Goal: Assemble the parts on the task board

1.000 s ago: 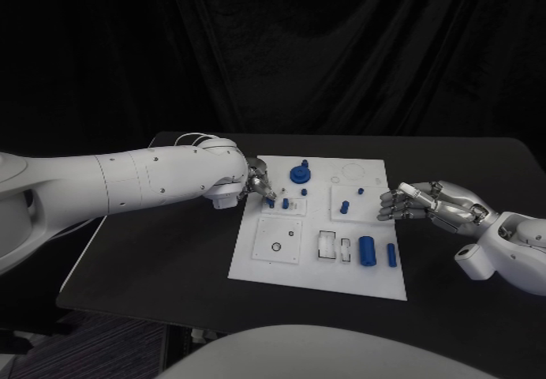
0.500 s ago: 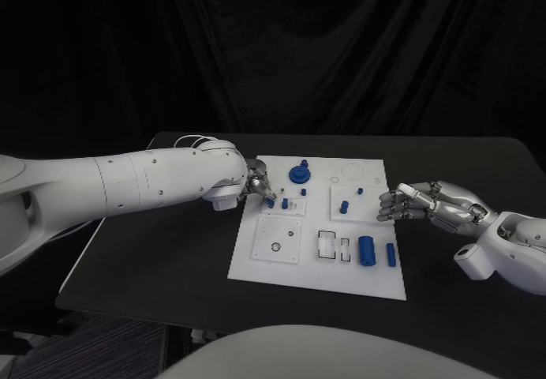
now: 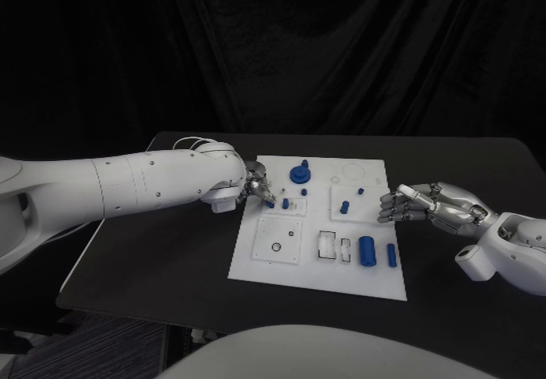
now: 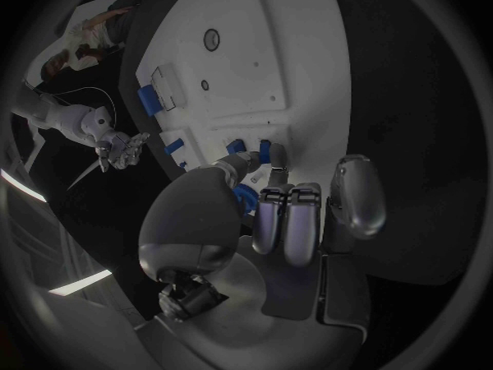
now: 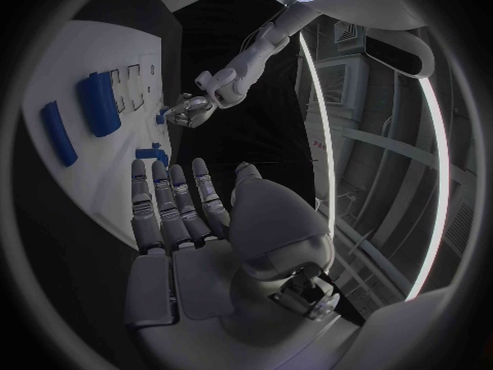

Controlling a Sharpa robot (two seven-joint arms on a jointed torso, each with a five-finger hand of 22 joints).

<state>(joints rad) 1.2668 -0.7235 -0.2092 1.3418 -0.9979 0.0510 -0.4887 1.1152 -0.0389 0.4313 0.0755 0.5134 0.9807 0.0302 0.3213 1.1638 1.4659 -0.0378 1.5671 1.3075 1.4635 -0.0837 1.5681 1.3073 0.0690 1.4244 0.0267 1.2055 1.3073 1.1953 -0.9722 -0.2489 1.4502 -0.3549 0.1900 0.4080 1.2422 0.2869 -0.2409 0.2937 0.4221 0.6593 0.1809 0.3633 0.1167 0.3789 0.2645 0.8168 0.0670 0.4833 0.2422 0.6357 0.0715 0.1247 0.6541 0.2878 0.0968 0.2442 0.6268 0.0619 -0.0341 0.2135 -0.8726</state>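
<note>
Both arms were smooth white shells dotted with small dark screws. The left hand point(image 3: 252, 188) and right hand point(image 3: 424, 203) were silver with segmented fingers, thin white cables point(image 3: 196, 142) looping at the left wrist.

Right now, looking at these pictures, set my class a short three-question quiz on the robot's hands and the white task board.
1. True or false: the right hand holds a blue part.
2. Which hand has fingertips at a small blue peg on the white task board? A left hand; B right hand.
3. Fill in: the large blue cylinder lies beside a slimmer blue ____.

Key: 1 false; 2 A; 3 rod.
</note>
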